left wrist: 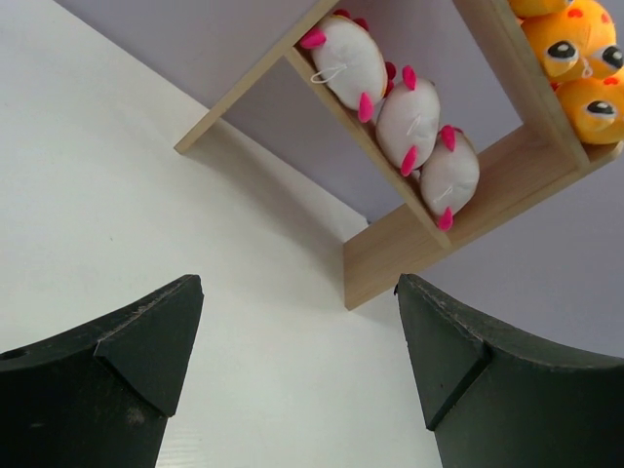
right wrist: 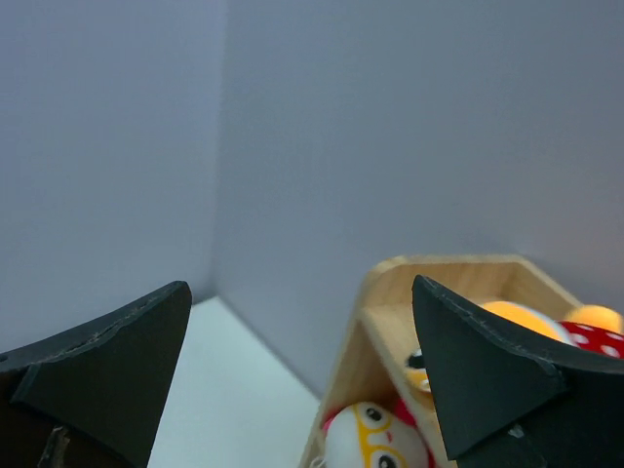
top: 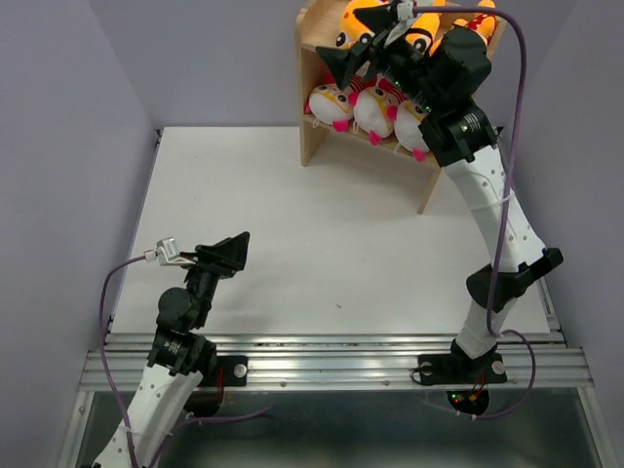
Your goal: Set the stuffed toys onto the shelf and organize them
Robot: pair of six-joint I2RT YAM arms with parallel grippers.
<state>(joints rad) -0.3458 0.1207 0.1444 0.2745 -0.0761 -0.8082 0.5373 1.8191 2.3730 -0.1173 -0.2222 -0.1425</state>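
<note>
The wooden shelf (top: 310, 132) stands at the back right of the table. Three white-faced toys (top: 372, 109) lie in a row on its lower tier. Orange-yellow toys (top: 356, 19) sit on the upper tier, partly hidden by my right arm. My right gripper (top: 366, 49) is open and empty, raised in front of the shelf's upper left corner. The right wrist view shows the shelf (right wrist: 385, 322), a white toy (right wrist: 370, 444) and an orange toy (right wrist: 517, 317) past the open gripper (right wrist: 300, 285). My left gripper (top: 229, 253) (left wrist: 297, 283) is open and empty, low over the near left table, facing the shelf (left wrist: 390, 263).
The white table top (top: 292, 224) lies between grey walls on the left, back and right. A metal rail (top: 331, 356) runs along the near edge by the arm bases. Purple cables (top: 517, 88) trail from both wrists.
</note>
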